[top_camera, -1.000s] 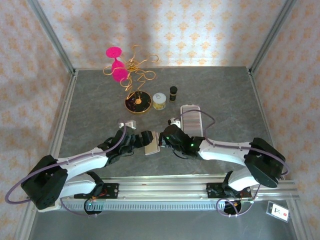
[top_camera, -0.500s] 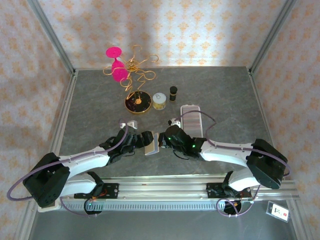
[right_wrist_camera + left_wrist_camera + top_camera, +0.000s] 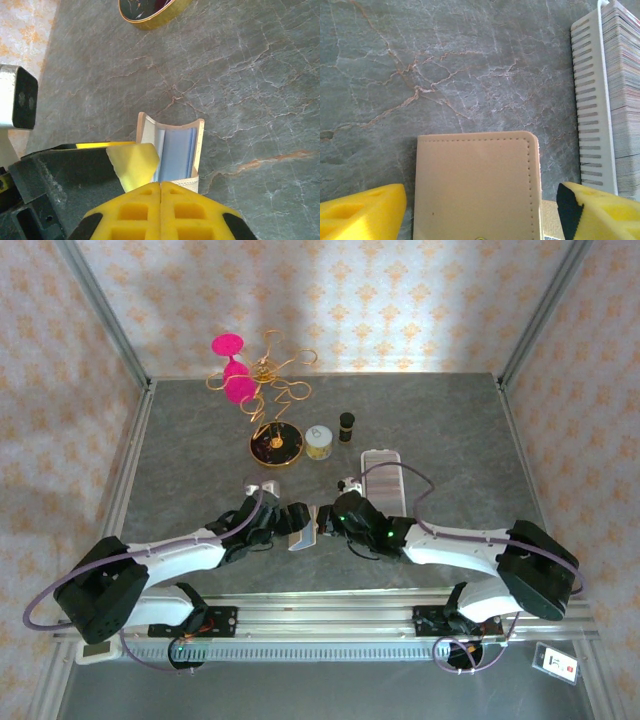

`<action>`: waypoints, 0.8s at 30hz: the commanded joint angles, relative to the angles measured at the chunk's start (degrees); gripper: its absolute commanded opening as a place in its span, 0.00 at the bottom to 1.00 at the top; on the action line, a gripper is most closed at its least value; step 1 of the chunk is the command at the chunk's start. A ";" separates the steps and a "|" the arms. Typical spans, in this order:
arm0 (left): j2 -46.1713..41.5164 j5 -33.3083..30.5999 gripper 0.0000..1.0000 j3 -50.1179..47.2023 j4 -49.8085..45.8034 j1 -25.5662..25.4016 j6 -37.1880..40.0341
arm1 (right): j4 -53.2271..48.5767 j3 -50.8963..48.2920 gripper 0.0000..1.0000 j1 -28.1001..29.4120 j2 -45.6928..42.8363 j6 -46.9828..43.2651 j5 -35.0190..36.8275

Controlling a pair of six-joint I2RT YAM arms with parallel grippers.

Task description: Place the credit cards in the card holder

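Top external: card holder (image 3: 303, 533) now tipped up; left pincer (image 3: 284, 521) narrowing, jaws apart astride it; right pincer (image 3: 324, 523) pressed together; blue inside of card (image 3: 177, 152) holder showing.

The left arm (image 3: 170, 558) reaches forward and inward from its base, held low, with its wrist angled toward the middle. The left jaws stand wide apart, their yellow pads (image 3: 360, 207) at the two lower corners of the wrist view. The right arm (image 3: 450, 545) stretches inward from the other side, so the two wrists nearly meet. The right jaws are pressed together, with their pads (image 3: 130, 212) meeting flush along a thin seam.
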 commanded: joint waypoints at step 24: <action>-8.79 -9.59 0.40 -3.32 -6.75 -0.39 0.72 | -6.53 -1.48 0.00 0.04 0.40 3.69 11.29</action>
